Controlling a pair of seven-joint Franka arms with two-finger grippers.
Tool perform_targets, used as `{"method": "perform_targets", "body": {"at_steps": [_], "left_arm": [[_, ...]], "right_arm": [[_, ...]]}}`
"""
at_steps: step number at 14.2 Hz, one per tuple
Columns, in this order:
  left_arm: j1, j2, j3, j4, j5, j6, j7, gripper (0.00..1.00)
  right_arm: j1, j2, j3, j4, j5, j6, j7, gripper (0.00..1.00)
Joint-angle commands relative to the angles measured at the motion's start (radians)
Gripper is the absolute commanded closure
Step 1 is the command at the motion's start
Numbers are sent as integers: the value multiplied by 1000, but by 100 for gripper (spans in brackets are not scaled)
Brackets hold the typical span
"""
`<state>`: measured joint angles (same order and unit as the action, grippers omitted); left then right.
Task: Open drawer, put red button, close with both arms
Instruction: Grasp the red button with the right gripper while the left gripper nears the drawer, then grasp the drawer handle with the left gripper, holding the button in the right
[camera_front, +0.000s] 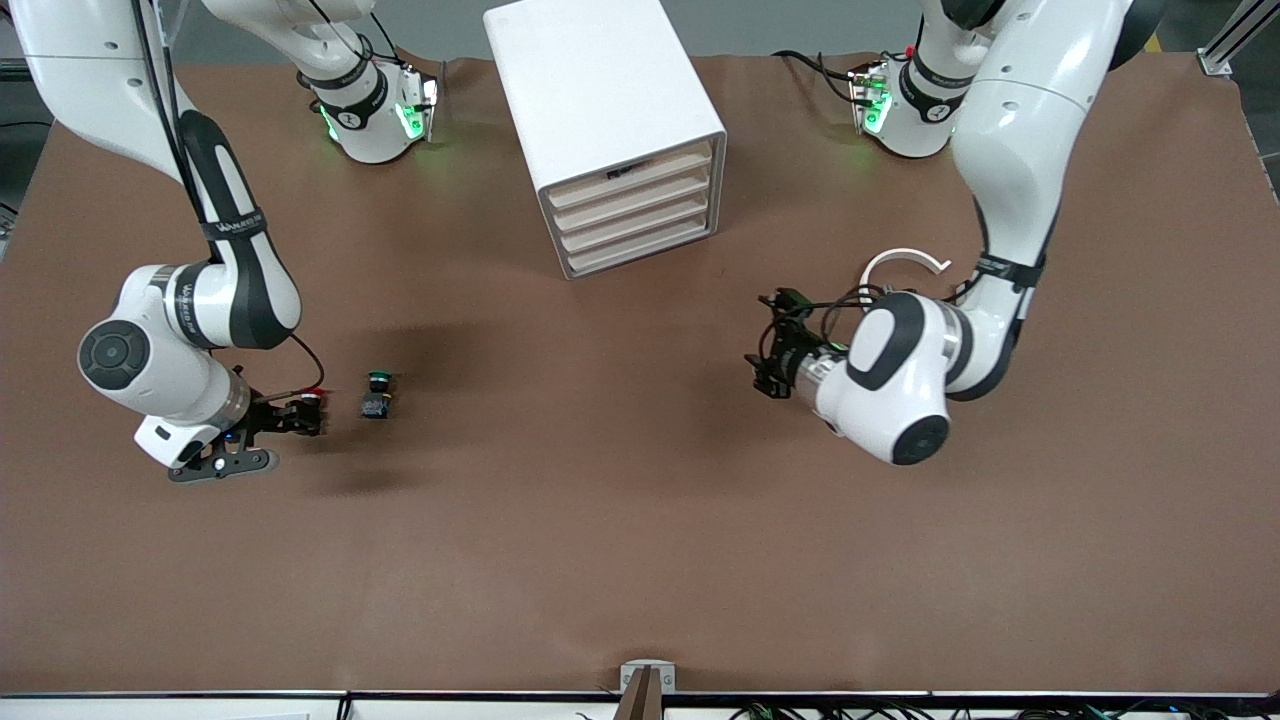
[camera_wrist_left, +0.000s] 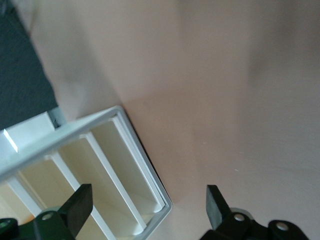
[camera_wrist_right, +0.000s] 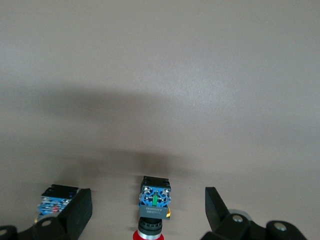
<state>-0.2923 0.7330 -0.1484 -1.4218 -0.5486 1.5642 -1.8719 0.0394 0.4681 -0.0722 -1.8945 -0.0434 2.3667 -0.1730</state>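
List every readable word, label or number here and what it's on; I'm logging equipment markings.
Right arm's forearm band: white lettering, too blurred to read.
Red button, between the open right end effector's fingers: label print too small to read.
Cabinet: dark tag on top drawer front, unreadable.
Nothing else; left end effector open in front of the cabinet.

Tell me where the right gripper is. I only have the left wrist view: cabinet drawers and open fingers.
Observer: The right gripper is low over the table toward the right arm's end, right at the red button.
Operator: Gripped?
Observer: No. The right wrist view shows its fingers open.
Operator: Any drawer out?
Observer: None. The drawer and the other three sit flush in the cabinet; the left gripper hovers in front of it.
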Motion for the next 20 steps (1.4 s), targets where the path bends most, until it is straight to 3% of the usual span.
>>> {"method": "perform_targets", "body": {"at_steps": [1,2,3,4,5,10,19,20], "left_arm": [[-57,23,10,23,-47,-3,-228,0],[-59,26,9,21,-80,-4,-236,0],[-68,25,9,14,-115,-9,-242,7],[-83,28,7,12,-144,-12,-269,23],[-106,34,7,3,-171,-12,-329,31],[-208,92,7,-12,-237,-44,-457,33],[-231,102,4,-11,-396,-156,-492,37],[-247,103,0,-12,-396,-177,-492,38]], "right_arm": [[-26,26,11,-15,-16,17,-37,0],[-26,29,11,-20,-16,19,-37,0],[-26,35,11,-23,-16,20,-37,0],[-26,40,11,-28,-16,22,-37,0],[-30,46,11,-28,-16,22,-37,0],[-35,56,11,-80,-13,77,-34,0],[-36,66,12,-106,19,86,24,0],[-38,67,12,-106,19,91,24,9]]}}
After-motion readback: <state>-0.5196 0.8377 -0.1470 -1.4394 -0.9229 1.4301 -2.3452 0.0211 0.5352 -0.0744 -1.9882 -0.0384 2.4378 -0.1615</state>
